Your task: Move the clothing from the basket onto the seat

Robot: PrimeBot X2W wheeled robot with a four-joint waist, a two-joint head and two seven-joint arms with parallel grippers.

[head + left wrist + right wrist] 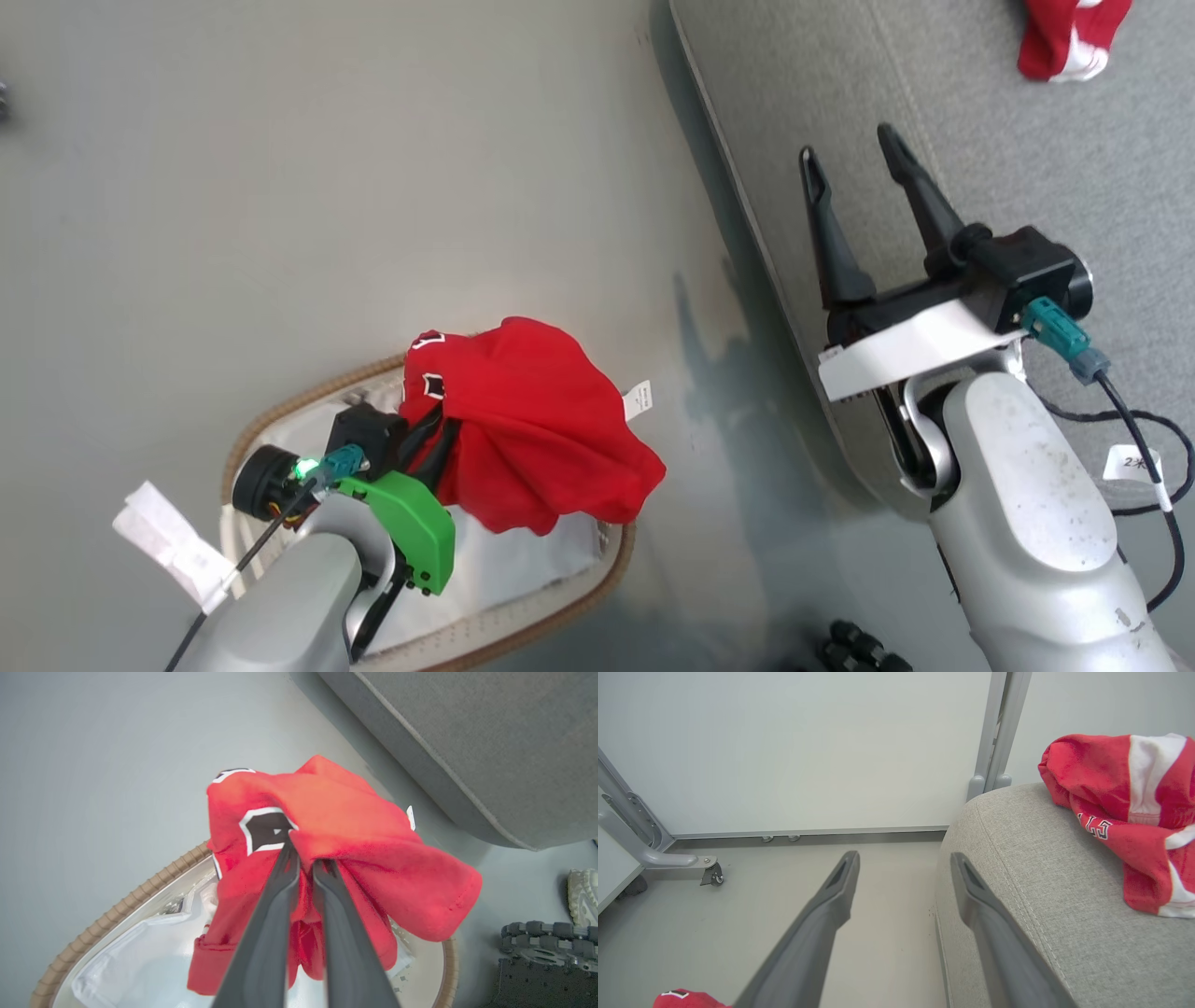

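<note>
While seat [1027,168] already bears first garment [1064,37], I'm mid-carry: above basket [280,411] hangs second garment [532,439], left gripper [303,863] pinched on it; right gripper [850,145] splayed, empty. Next, I reckon: swing it across floor [373,187] to seat, then release.

– On the floor [280,187]?
– Grey sofa [1027,168]; just beside the sofa, a basket [100,926].
– On the sofa itself?
– One red garment [1064,37], bunched near the sofa's rounded end.
– Beyond that end?
– A wheeled frame [712,875], also on the floor.
</note>
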